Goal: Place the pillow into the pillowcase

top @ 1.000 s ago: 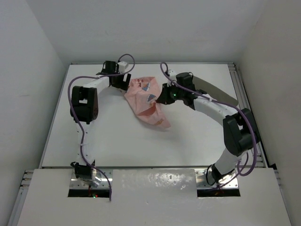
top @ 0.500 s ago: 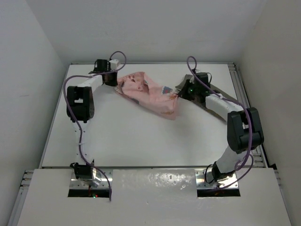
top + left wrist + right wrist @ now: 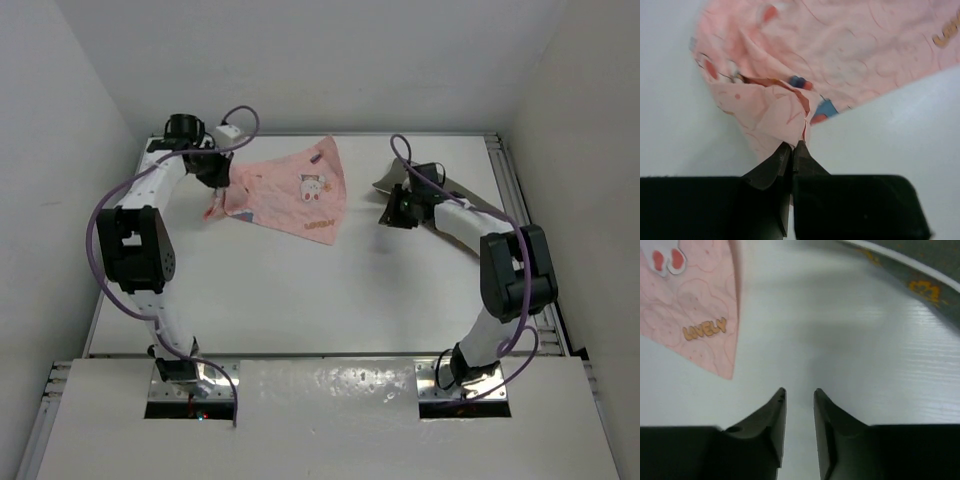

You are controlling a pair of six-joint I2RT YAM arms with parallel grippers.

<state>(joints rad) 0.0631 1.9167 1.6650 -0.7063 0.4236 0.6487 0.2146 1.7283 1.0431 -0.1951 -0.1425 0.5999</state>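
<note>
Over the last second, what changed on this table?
The left gripper closed on a corner of the pillowcase and drew it left, spreading it flatter. The right gripper let go and now sits open and empty. The pillow stayed at the far right.

Bright even light, soft shadows on the white desk (image 3: 300,290), sheen on the near panel (image 3: 330,400), wrist views slightly blurred
</note>
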